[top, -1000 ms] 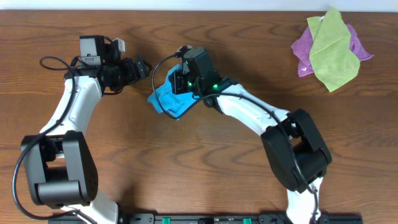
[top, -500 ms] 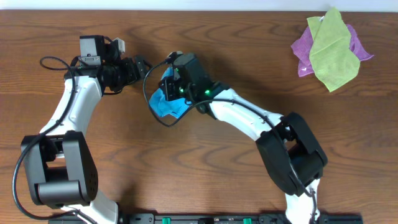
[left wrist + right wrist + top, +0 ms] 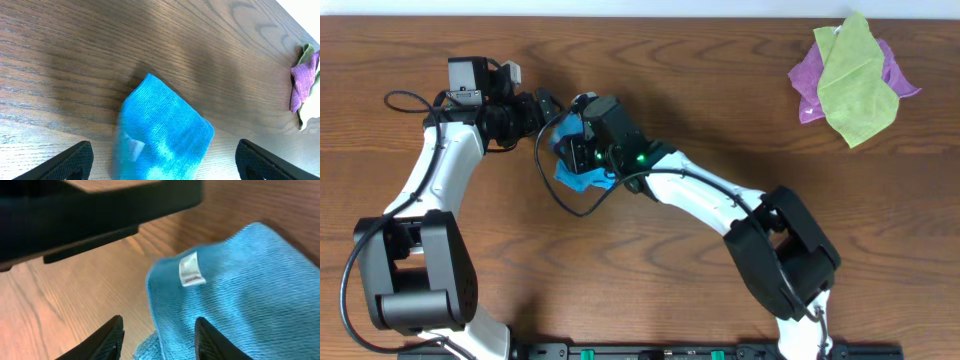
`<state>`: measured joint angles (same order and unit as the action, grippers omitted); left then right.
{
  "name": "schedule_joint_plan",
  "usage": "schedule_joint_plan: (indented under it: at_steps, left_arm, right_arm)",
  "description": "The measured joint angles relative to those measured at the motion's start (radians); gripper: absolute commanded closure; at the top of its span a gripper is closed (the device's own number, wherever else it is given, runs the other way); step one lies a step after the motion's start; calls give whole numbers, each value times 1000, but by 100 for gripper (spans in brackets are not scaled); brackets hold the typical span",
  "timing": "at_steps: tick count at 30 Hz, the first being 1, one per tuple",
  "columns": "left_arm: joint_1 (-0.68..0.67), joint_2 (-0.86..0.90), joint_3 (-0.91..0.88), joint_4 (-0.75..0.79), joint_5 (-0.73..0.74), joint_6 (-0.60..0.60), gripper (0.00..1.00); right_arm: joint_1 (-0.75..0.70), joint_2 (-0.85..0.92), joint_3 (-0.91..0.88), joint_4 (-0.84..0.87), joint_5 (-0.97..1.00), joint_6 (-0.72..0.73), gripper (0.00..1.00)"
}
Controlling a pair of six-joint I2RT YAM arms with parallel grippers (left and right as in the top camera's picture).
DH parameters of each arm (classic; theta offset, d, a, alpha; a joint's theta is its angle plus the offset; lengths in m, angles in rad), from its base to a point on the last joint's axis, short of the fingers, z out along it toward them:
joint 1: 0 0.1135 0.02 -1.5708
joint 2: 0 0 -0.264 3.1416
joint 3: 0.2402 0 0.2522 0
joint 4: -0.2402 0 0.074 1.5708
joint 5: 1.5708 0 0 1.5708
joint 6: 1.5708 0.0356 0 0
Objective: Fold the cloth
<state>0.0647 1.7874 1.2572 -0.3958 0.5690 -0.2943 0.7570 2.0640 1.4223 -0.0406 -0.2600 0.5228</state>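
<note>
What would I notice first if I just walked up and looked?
The bright blue cloth jumps out, bunched up left of the table's middle. The right gripper is on it, and the left gripper gapes wide right beside it. Next comes the green cloth, lying over a purple cloth in the far right corner.
</note>
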Motion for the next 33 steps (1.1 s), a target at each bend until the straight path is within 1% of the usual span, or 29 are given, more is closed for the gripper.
schedule_joint_plan:
  at_steps: [2,5,6,8,11,13,15,16,19,21,23,28,31,33]
  left_arm:
    - [1,0,0,0,0,0,8]
    - [9,0,0,0,0,0,8]
    - [14,0,0,0,0,0,8]
    - [27,0,0,0,0,0,9]
    - [46,0,0,0,0,0,9]
    - [55,0,0,-1,0,0,8]
    - [60,0,0,-7,0,0,8]
    - [63,0,0,-13,0,0,6]
    - [63,0,0,-26,0,3,2]
    - [63,0,0,-35,0,3,5]
    - [63,0,0,-51,1,3,5]
    - [63,0,0,-93,0,3,5]
    - [63,0,0,-118,1,3,4]
    - [63,0,0,-127,1,3,4]
  right_arm:
    - [6,0,0,0,-4,0,53]
    - [13,0,0,0,-14,0,56]
    - [13,0,0,0,-16,0,54]
    - [12,0,0,-10,-17,-2,46]
    - [-3,-1,3,-76,-11,-7,39]
    - [-27,-7,4,-140,-3,-16,27]
    - [-71,-31,3,-236,19,-38,5]
    - [-97,-47,3,-277,35,-49,1]
    - [-175,-122,3,-385,76,-94,1]
    - [-220,-188,3,-446,104,-123,1]
    - [-253,-263,3,-509,138,-160,1]
    - [-269,-448,7,-715,203,-242,1]
    - [-267,-547,7,-868,263,-264,1]
    - [-267,-627,5,-941,314,-274,1]
